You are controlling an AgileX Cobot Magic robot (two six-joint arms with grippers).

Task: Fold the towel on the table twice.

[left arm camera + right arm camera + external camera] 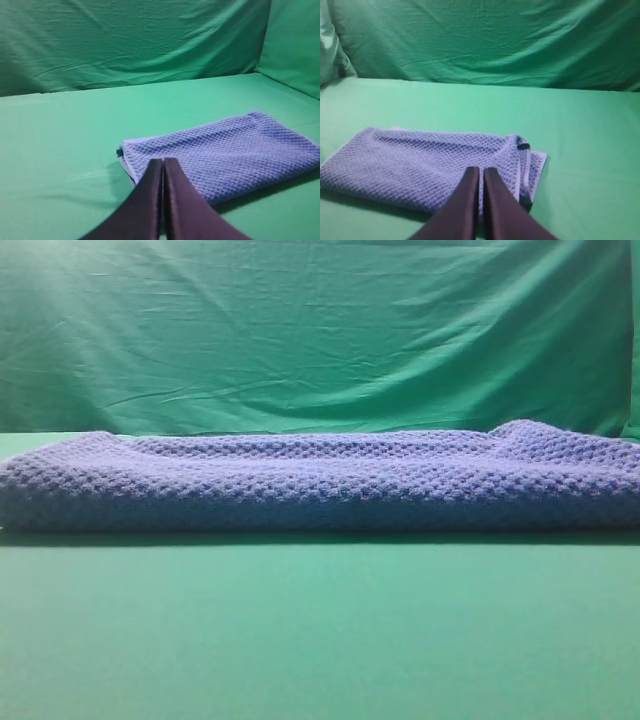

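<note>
Only the grippers of the robot are visible, each in its own wrist view. The left gripper (163, 161) consists of two long, flat fingers (145, 200) of dark, smooth, matte material, broad at the base and tapering to narrow tips. The right gripper (481, 170) is identical: two dark tapered fingers (500, 210) with plain surfaces. No screws, cables or markings show.
</note>
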